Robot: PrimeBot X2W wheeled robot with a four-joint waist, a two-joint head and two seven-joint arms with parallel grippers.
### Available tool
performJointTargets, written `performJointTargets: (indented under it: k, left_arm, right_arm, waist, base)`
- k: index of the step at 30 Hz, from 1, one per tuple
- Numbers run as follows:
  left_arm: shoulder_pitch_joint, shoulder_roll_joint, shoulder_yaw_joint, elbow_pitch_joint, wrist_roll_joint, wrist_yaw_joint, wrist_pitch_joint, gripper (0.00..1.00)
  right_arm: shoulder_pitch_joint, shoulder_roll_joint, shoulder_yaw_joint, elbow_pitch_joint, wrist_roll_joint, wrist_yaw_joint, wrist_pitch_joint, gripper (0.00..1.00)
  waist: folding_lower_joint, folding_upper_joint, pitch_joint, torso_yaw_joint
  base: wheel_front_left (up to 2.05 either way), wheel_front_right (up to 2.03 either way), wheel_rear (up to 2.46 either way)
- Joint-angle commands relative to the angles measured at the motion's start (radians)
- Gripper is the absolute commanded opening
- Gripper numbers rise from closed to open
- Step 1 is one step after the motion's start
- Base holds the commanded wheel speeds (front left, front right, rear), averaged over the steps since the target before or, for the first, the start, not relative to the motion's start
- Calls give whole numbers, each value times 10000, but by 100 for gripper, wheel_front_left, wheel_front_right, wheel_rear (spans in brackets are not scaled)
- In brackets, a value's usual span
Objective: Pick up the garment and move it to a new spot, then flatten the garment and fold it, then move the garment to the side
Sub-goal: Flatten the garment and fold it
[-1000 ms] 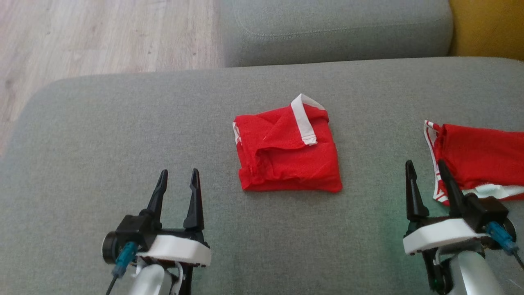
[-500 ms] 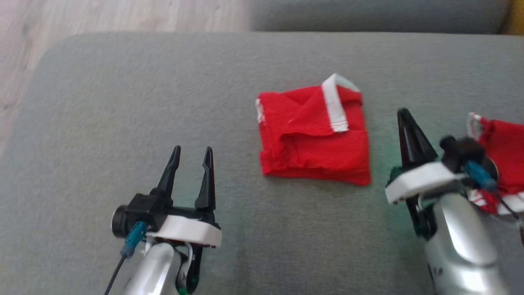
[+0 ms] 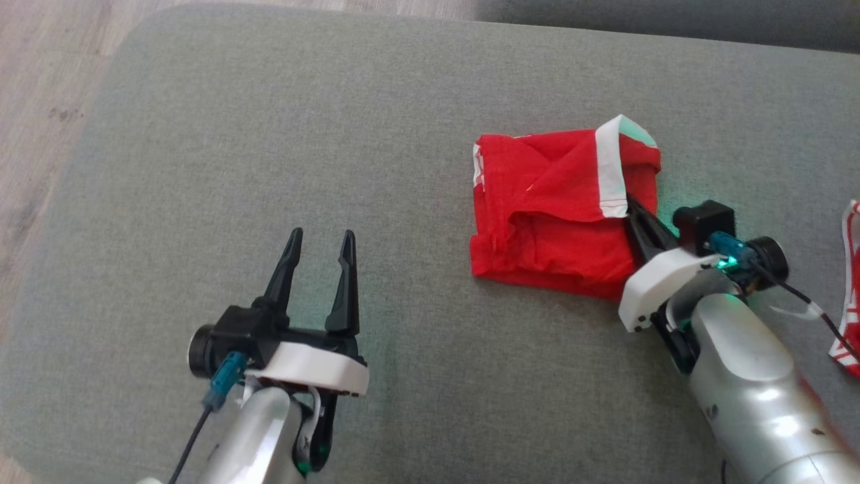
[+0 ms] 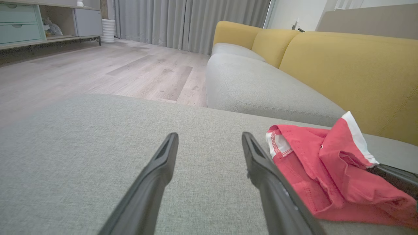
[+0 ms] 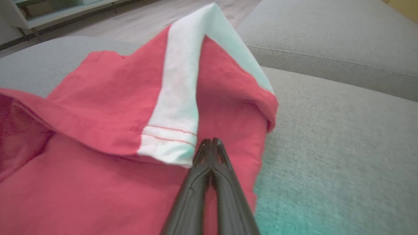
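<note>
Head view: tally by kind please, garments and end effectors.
Red fabric garments with white trim: 2 (folded red garment, second red garment at the right edge)
Black two-fingered end effectors: 2 (left end effector, right end effector)
Total: 4

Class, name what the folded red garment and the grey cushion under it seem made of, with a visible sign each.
The red garment: probably thin, matte cloth; soft creases, stitched hems. The grey cushion: seemingly coarse matte upholstery fabric; speckled weave texture.
</note>
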Motion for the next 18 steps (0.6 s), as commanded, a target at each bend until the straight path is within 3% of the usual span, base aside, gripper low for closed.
performJointTargets:
  k: [1,8,18]
  left_arm:
    - [-413,60,245,-235,-49,34,-53,100]
    - [-446,60,173,-257,-56,61,-53,100]
    - [-524,60,-107,-364,-341,173,-53,100]
  right_arm:
    - [-371,70,361,-83,101,-7,-181,0]
    - [-1087,438,1077,-17,309,-7,-381,0]
    - [-2206,709,1608,369,602,-7,-399,0]
  waist:
    - [-1,0,-14,8]
    - [-1,0,-72,62]
    - [-1,0,114,672]
  base:
    - [0,0,0]
    - [0,0,0]
    - [0,0,0]
